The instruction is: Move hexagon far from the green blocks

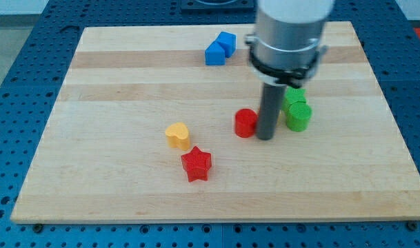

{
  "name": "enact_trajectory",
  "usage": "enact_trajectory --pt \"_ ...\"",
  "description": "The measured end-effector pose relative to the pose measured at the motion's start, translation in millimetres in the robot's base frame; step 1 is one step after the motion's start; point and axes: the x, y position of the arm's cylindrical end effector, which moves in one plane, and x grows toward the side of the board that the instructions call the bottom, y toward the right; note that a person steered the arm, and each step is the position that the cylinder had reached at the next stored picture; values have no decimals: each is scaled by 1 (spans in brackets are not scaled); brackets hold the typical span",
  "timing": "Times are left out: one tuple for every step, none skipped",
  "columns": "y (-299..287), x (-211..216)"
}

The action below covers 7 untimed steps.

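Observation:
A red round block (245, 122) sits near the board's middle. My tip (265, 136) stands just to its right, touching or nearly touching it, between it and the green blocks. Two green blocks are close on the view's right: one rounded green block (298, 116) and another green block (295, 97) just above it, partly hidden by the rod. The hexagon is the yellow block mostly hidden behind the rod, right next to the green ones.
Two blue blocks (219, 49) lie together at the view's top. A yellow heart-shaped block (177, 135) and a red star (196, 164) lie lower left of the hexagon. The wooden board (92, 193) ends at a blue perforated table.

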Motion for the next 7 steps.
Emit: enact_trajectory --pt "-47 -16" --pt "-52 3" --pt "-42 47" --pt "-17 51" --pt "11 33" --pt "19 8" --pt "19 -15"
